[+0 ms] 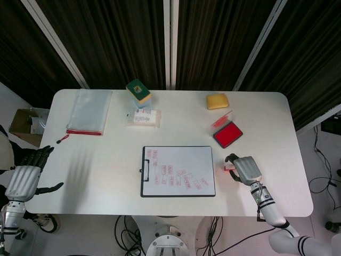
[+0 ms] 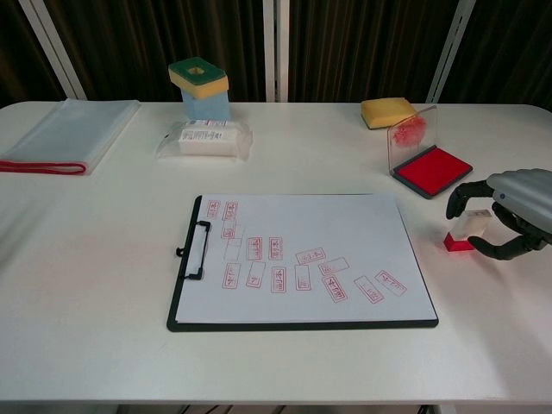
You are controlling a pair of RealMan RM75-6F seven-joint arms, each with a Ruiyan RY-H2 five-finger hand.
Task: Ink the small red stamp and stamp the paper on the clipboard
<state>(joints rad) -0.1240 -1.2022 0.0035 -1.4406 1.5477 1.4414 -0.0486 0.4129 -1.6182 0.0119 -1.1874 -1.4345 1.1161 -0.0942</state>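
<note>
Nearest the robot's edge of the table (image 2: 95,345), the clipboard (image 2: 302,323) lies flat with its clip to the left, so the paper (image 2: 293,224) faces up, already bearing a scatter of red marks across its middle and lower part. Just off the clipboard's right edge, near the table's right side, the small red stamp (image 2: 467,232) stands upright on its red base, seemingly resting on the table, which keeps the inked face down and the clear body free to grasp. Round it curls the right hand (image 2: 509,211), (image 1: 242,169), thumb on one side and fingers on the other; from the chest view they look to have opened away from the clear body, letting it go. Further back on the right, the ink pad (image 2: 429,170) sits with its lid propped up, the red surface exposed for inking. Along the far edge lie a yellow sponge (image 2: 389,111), a green-topped block (image 2: 199,86), a wrapped packet (image 2: 205,138) and a clear folder (image 2: 69,134). Off the left edge, the left hand (image 1: 25,175) hangs with fingers spread, holding nothing.
</note>
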